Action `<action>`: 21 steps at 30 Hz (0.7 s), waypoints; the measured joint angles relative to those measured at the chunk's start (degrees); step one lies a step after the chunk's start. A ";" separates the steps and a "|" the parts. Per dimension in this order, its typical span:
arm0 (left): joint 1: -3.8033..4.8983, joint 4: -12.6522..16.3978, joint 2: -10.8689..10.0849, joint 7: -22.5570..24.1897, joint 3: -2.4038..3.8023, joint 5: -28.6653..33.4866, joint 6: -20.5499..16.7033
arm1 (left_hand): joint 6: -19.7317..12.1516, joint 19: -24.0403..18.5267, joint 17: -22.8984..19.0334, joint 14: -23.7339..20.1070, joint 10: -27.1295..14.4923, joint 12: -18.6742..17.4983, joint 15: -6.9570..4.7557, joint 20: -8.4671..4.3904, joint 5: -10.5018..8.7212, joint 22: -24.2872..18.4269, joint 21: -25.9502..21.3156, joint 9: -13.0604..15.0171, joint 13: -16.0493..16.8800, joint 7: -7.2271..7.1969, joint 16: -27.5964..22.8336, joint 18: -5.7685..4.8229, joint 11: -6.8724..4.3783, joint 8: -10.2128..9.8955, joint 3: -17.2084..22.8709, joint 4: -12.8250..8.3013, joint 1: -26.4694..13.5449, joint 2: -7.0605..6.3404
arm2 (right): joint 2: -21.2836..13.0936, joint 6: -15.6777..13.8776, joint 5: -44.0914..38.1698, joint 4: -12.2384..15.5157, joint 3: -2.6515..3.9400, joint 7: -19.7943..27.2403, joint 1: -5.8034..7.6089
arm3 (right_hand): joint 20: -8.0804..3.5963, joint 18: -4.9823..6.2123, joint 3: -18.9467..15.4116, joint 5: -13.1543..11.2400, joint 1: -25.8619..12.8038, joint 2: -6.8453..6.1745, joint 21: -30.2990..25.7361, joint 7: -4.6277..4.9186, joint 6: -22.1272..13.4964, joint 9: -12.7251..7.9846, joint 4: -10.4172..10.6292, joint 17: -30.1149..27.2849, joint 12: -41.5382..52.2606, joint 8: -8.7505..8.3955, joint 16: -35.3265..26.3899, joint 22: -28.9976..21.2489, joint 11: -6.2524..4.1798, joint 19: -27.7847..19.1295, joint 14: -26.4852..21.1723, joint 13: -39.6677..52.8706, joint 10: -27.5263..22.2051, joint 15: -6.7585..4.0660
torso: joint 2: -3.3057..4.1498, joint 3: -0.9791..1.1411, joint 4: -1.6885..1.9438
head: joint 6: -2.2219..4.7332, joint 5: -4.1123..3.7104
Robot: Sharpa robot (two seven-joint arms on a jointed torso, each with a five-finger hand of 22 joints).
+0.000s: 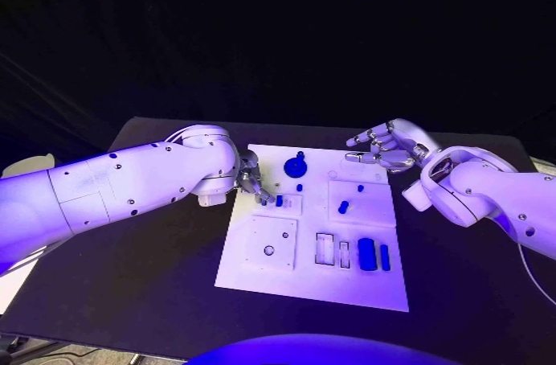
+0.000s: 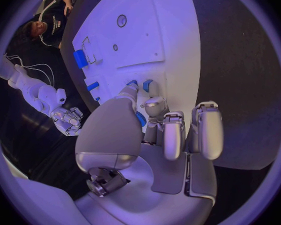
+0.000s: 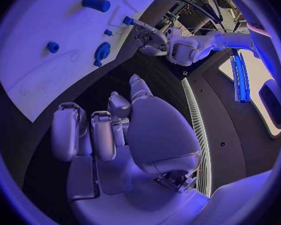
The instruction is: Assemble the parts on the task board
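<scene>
The left hand (image 1: pixel 253 182) hovers over the white rectangular task board (image 1: pixel 264 262), pinching a small blue peg (image 1: pixel 280 200); a round blue gear-like part (image 1: pixel 296 167) lies just beyond its fingers. The right hand (image 1: pixel 383 147) hovers over the board's far corner, fingers loosely curled and apart, holding nothing, the gear near it

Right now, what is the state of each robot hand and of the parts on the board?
Left robot hand: hovering over the task board, fingertips at a small blue part.
Right robot hand: raised beyond the board's far corner, fingers curled, holding nothing.
Blue gear: lying on the board.
Long blue block: lying beside the empty slots.
</scene>
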 measured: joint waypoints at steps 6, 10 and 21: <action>-0.09 -0.35 0.24 0.00 -0.03 0.02 0.20 | 0.00 0.00 0.00 0.00 0.00 0.00 0.00 0.00 0.00 0.00 0.00 -0.12 -0.28 0.00 0.00 0.10 0.00 0.00 0.24 -0.23 1.40 0.04 | 0.01 0.00 0.00 0.00 0.00 0.01 0.00 | 0.00 0.00 0.00 0.00 0.00 0.00 0.00 0.00 0.00 0.00 0.00 0.00 0.00 0.00 0.00 0.00 0.00 0.00 0.00 0.00 0.00 0.00 | 0.00 0.02 0.00 | 0.03 -0.04; -0.11 -0.59 0.37 0.00 -0.03 -0.03 0.37 | 0.00 0.00 -0.01 0.00 0.00 0.00 0.00 0.00 0.00 0.00 0.00 -0.19 -0.44 0.00 0.00 0.12 0.00 0.00 0.57 -0.57 2.57 0.46 | 0.02 0.01 0.00 0.00 0.00 0.02 0.00 | 0.00 0.00 0.00 0.00 0.00 0.00 0.00 0.00 0.00 0.00 0.00 0.05 0.00 0.00 0.00 0.00 0.00 0.00 0.00 0.00 0.00 0.00 | 0.00 0.03 -0.01 | 0.05 -0.03; -0.11 -1.27 0.83 0.00 -0.03 -0.43 0.88 | -0.01 0.00 -0.01 -0.21 0.00 -0.03 -0.21 0.00 0.00 0.00 0.00 -0.37 -0.94 0.00 0.00 0.12 0.00 0.00 1.92 -0.61 4.28 1.72 | 0.00 0.01 0.00 0.03 0.00 0.04 -0.01 | 0.00 0.00 0.00 0.00 0.00 0.00 0.00 0.00 0.00 0.00 0.00 0.04 0.00 0.00 0.00 0.00 0.00 0.00 0.00 0.00 0.00 0.00 | 0.00 0.03 -0.01 | 0.04 -0.07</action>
